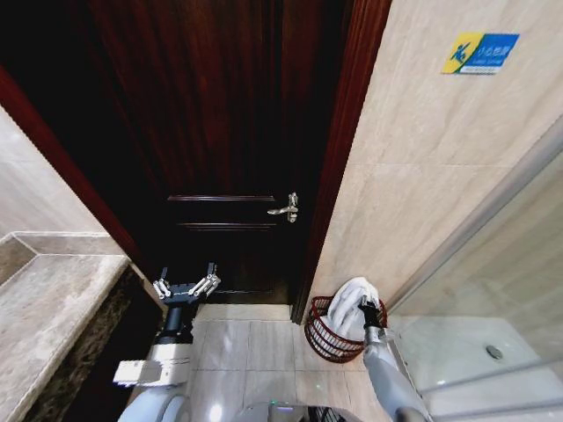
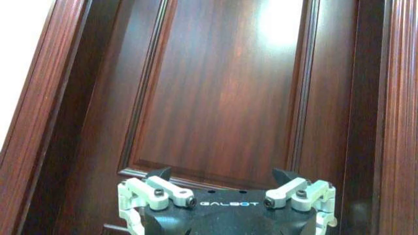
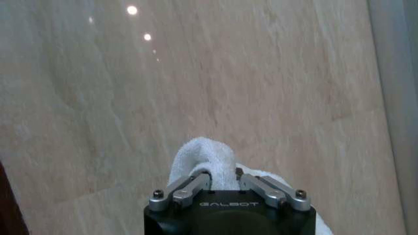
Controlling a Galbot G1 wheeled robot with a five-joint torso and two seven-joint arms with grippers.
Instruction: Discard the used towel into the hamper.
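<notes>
The hamper (image 1: 327,338), a dark reddish-brown woven basket, stands on the floor against the beige wall, just right of the door frame. A white towel (image 1: 354,303) hangs over its opening, with its lower part inside the rim. My right gripper (image 1: 372,312) is shut on the towel's upper folds. In the right wrist view the towel (image 3: 203,155) bulges up between the closed fingers of the right gripper (image 3: 224,175). My left gripper (image 1: 186,283) is held up in front of the door, open and empty, and the left wrist view shows the left gripper (image 2: 222,174) with its jaws wide apart.
A dark wooden door (image 1: 229,132) with a metal handle (image 1: 287,208) is straight ahead. A stone counter (image 1: 44,308) runs along the left. A glass shower partition (image 1: 493,299) and a white shower floor lie to the right. Pale floor tiles (image 1: 251,343) lie between.
</notes>
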